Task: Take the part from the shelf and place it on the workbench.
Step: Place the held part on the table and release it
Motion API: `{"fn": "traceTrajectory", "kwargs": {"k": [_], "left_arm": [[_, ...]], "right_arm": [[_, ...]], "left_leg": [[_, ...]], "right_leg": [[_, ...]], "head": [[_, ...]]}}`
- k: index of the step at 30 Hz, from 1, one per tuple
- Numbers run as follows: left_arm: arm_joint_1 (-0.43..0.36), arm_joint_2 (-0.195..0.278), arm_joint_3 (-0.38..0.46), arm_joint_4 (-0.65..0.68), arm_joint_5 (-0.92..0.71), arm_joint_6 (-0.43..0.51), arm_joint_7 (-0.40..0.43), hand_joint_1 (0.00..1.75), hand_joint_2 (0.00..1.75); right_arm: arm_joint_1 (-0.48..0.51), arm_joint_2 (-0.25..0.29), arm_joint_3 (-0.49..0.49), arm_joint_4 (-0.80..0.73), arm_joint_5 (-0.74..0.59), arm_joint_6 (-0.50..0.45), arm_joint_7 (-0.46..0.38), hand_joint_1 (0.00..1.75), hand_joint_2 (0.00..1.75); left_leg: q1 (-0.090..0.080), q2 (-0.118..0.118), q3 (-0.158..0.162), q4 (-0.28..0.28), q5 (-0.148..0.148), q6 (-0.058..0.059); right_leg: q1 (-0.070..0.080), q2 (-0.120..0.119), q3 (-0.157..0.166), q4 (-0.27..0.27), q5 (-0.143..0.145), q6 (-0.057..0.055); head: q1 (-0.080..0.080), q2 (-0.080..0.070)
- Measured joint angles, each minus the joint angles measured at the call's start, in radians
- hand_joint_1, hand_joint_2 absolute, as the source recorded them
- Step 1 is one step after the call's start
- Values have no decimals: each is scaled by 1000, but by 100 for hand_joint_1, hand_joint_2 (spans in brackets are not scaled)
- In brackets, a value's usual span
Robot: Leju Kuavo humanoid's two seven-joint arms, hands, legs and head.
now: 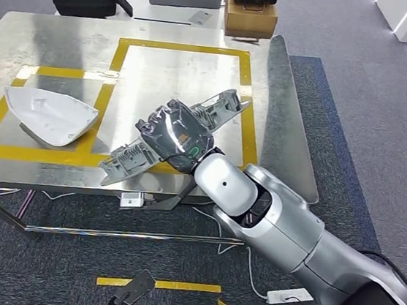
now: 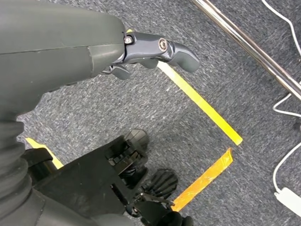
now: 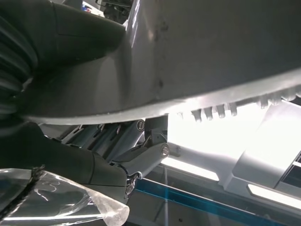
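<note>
The right hand (image 1: 178, 136) grasps the long grey part (image 1: 134, 156) over the bench (image 1: 47, 39) — at its near edge, across the yellow tape. The left hand (image 2: 156, 49) hangs released above the carpet.

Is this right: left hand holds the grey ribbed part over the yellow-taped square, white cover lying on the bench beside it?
Wrong hand. In the head view the right hand holds the grey ribbed part over the yellow-taped square; the left hand hangs over the carpet, holding nothing. The white cover does lie on the bench beside it.
</note>
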Motion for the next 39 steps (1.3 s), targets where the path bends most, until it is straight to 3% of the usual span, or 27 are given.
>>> {"fn": "traceTrajectory", "kwargs": {"k": [12,18,20,23,24,25,27,29,32,35,39], "left_arm": [[-1,10,0,0,11,-9,-8,0,175],[-2,13,-3,0,12,-1,-10,0,175],[-5,13,-4,-1,14,2,-10,0,175],[-6,12,-6,-1,16,2,-11,0,175],[-5,11,-6,-1,16,2,-11,0,175],[-4,11,-6,-1,16,2,-11,0,175],[-4,11,-6,-1,16,3,-12,0,175],[-4,11,-6,-1,16,4,-12,0,175],[-3,12,-7,-1,18,5,-11,0,175],[0,13,-7,-1,19,8,-12,0,175],[-1,15,-7,-1,19,9,-10,0,175]], "right_arm": [[-17,0,3,8,0,-5,2,175,175],[-19,0,3,14,0,-7,3,175,175],[-22,0,3,14,0,-8,3,175,175],[-22,-1,3,15,0,-11,3,175,175],[-20,-1,4,16,0,-11,3,175,175],[-19,-2,4,16,0,-11,3,175,175],[-18,-2,5,16,0,-11,3,175,175],[-20,-4,6,17,0,-12,4,175,175],[-19,-6,8,18,0,-13,5,175,175],[-14,-8,10,20,0,-13,5,175,175],[-11,-12,12,23,0,-13,6,175,175]], "left_leg": [[-6,0,0,2,-2,1],[-9,1,4,-5,-1,11],[-4,4,13,-17,3,20],[-2,7,18,-21,0,26],[-2,7,21,-20,-3,26],[-1,6,25,-20,-8,24],[1,5,38,-18,-19,16],[-1,4,44,-13,-32,4],[-4,5,38,-10,-36,-3],[-4,5,39,-17,-29,-3],[-2,7,42,-25,-26,-5]], "right_leg": [[-5,0,0,-2,0,1],[-11,0,-1,-4,-1,13],[-11,-2,-31,46,-24,17],[-11,-5,-150,244,-88,19],[-11,-5,-182,287,-89,19],[-12,-5,-197,293,-70,18],[-12,-8,-169,191,17,15],[-9,-10,-116,75,70,10],[-8,-6,-93,24,66,3],[-8,1,-98,23,65,0],[-5,4,-101,23,60,-12]], "head": [[0,0],[0,0],[4,0],[8,0],[8,0],[8,0],[8,0],[10,0],[10,0],[8,0],[9,0]]}}
